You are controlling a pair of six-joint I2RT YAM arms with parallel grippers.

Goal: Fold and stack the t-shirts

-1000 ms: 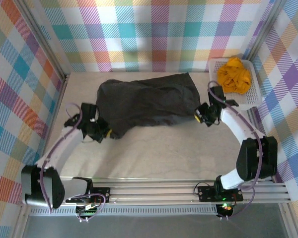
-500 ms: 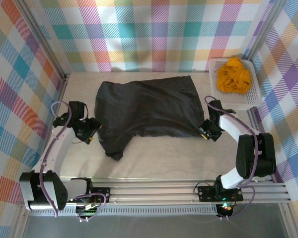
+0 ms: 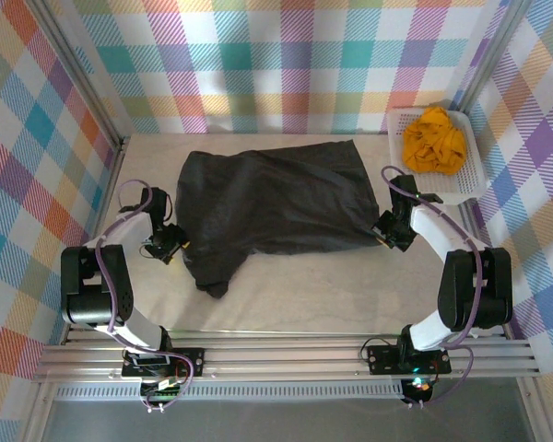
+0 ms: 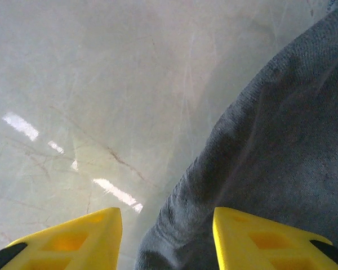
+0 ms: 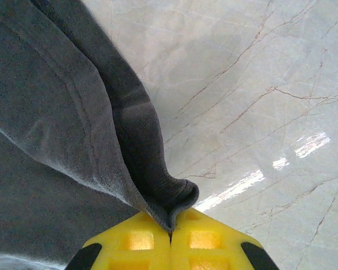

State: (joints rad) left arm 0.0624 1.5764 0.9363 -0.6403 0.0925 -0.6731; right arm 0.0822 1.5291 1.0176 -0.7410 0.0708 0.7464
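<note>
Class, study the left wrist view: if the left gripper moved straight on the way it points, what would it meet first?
Probably the edge of the charcoal-grey t-shirt, just ahead of the open left gripper, then the table; depth is unclear.

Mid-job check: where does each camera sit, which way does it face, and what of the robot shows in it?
Top external: above and behind the robot, looking down on the table; left arm, right arm, charcoal-grey t-shirt, mustard-orange t-shirt in the basket.
Left wrist: looks down past its open left gripper at the grey shirt's edge.
Right wrist: looks down past the right gripper, shut on a grey fold.
All three share the grey shirt.
</note>
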